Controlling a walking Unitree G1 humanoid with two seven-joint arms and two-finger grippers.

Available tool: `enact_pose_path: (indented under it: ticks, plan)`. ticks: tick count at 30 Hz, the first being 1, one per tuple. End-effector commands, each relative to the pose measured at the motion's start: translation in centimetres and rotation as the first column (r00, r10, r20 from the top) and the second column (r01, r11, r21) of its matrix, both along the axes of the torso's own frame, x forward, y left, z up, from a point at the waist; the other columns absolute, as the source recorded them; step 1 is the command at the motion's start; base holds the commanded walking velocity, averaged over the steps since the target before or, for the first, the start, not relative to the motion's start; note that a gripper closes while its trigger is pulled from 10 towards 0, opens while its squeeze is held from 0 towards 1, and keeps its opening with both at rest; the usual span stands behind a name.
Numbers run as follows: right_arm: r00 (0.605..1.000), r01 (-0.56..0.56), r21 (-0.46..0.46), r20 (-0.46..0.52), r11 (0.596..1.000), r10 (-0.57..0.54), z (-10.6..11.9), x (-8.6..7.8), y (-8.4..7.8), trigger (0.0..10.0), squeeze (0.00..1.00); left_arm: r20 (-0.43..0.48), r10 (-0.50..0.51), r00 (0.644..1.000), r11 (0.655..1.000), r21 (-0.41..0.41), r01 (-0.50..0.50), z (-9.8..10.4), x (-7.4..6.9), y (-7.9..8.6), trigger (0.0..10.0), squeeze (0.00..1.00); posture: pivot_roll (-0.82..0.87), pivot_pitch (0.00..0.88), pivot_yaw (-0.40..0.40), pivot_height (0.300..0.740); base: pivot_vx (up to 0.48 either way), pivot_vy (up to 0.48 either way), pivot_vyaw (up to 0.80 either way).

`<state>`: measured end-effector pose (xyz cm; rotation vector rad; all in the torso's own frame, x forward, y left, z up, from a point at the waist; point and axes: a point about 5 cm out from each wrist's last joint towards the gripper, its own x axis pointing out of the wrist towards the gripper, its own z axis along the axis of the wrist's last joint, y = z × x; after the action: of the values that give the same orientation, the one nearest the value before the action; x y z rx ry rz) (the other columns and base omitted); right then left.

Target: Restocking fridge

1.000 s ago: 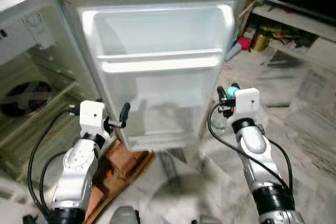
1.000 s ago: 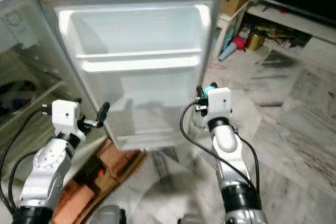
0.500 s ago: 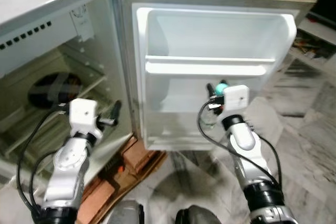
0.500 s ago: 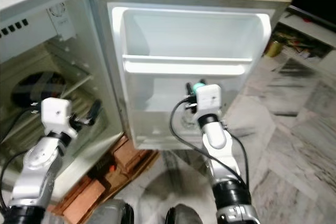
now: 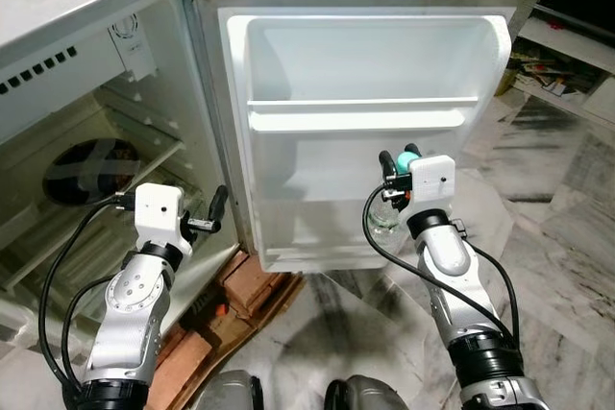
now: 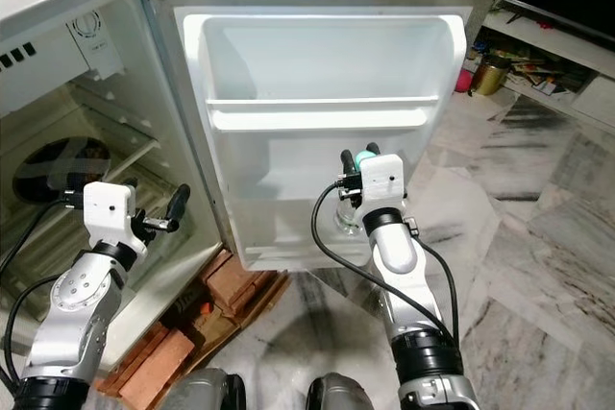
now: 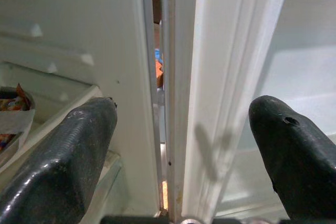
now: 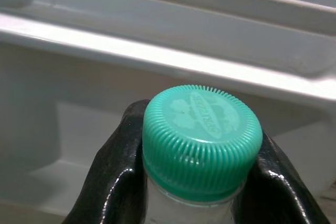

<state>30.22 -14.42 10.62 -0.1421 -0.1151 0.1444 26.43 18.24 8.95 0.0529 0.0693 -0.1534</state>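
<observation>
Fridge door (image 5: 365, 132) swung wide open, white shelves bare, cabinet interior (image 5: 86, 170) at the robot's left. Right gripper (image 5: 397, 162) clamped just under the green cap (image 8: 202, 129) of a clear bottle (image 5: 386, 218), held upright before the door's lower shelf; cap's ribbed edge and embossed top plain in the right wrist view. Left gripper (image 5: 217, 208) spread wide, holding nothing, fingers (image 7: 58, 166) either side of the door's hinge edge (image 7: 181, 93), seen close in the left wrist view. Bricks (image 5: 240, 290) on the marble floor (image 5: 567, 237) beneath the fridge.
</observation>
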Motion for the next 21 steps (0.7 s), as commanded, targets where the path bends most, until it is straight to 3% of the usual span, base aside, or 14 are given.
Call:
enact_pose_path:
  ticks: [1,6,8,13,21]
  plan:
    - [1.0,-0.001,0.002,0.031,1.0,0.001,0.8,0.1,-0.1,10.0,0.0,0.018,-0.01,1.0,1.0,0.004,0.01,0.4,0.0,0.0,10.0,0.0,0.07,0.099,-0.05,0.74,0.326,0.0,0.0]
    - [1.0,-0.003,0.003,0.031,1.0,0.003,0.8,0.1,-0.1,10.0,0.0,0.013,0.019,1.0,0.999,0.034,-0.019,0.3,-0.2,0.4,10.0,0.0,0.07,0.102,-0.052,0.74,0.0,0.0,0.0]
    - [1.0,0.001,0.009,0.029,1.0,-0.001,0.8,-0.1,-0.3,10.0,0.0,-0.057,0.058,0.997,0.997,0.056,-0.054,-0.6,-0.8,1.6,10.0,0.0,0.07,0.109,-0.056,0.74,0.0,0.0,0.0]
    - [1.0,0.009,0.013,0.012,1.0,-0.009,0.4,-0.5,-0.7,10.0,0.0,-0.066,0.119,0.991,0.992,0.041,-0.116,-0.6,-2.3,3.9,10.0,0.0,0.08,0.118,-0.064,0.74,0.0,0.0,0.0]
    - [1.0,0.0,0.023,0.001,1.0,0.0,0.2,-0.7,-0.3,10.0,0.0,-0.028,0.16,0.987,0.987,0.031,-0.159,0.3,-2.8,3.6,10.0,0.0,0.09,0.132,-0.065,0.707,0.0,0.0,0.0]
